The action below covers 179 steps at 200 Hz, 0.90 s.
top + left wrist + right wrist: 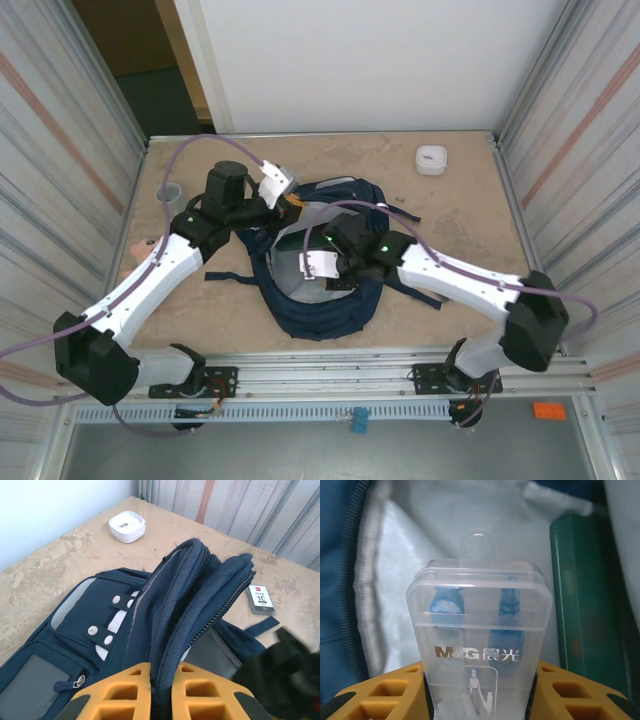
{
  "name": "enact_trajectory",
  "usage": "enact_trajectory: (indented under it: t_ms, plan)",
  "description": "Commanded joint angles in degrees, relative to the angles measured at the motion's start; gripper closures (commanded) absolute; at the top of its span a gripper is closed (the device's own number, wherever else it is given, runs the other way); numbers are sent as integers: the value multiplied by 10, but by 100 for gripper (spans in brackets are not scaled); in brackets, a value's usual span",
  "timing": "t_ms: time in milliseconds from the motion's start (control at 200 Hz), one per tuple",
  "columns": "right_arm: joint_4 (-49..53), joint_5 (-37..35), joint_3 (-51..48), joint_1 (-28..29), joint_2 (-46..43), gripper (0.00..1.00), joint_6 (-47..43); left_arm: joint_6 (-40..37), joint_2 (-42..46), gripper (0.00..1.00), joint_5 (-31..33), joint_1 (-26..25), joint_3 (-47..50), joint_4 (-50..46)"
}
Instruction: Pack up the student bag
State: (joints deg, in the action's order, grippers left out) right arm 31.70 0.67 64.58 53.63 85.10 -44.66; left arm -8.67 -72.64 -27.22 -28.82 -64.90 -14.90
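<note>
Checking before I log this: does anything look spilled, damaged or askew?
Nothing stands out. The left gripper pinches the rim of the student bag, and the right gripper holds a clear case in its opening.

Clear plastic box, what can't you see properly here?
Right wrist view:
- Clear plastic box: bottom hidden between right gripper's orange fingers.
- Blue things inside: blurred by cloudy plastic.
- Dark green case: near end behind a finger.
Left wrist view:
- Small grey packet: print too small.

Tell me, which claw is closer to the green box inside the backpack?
Right. The right gripper, holding a clear plastic case, is inside the student bag with the green box just beside it. The left gripper pinches the bag's opening edge, outside.
</note>
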Motion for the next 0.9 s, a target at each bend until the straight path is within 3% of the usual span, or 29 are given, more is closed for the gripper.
enact_trajectory:
  t_ms: [0,276,621,747,892]
  plan:
    - [-16,-46,44,1,36,56,-52,12,19,100,-29,7,-30,55]
    - [-27,-48,68,-8,69,50,-70,17,17,100,-29,8,-24,64]
    - [-18,-28,57,-26,23,39,-36,7,14,100,-29,7,-27,58]
    - [-22,39,24,-60,-56,39,49,-23,16,100,-28,4,-22,42]
    - [-34,136,-27,-123,-166,38,212,-138,22,100,-31,-40,2,9]
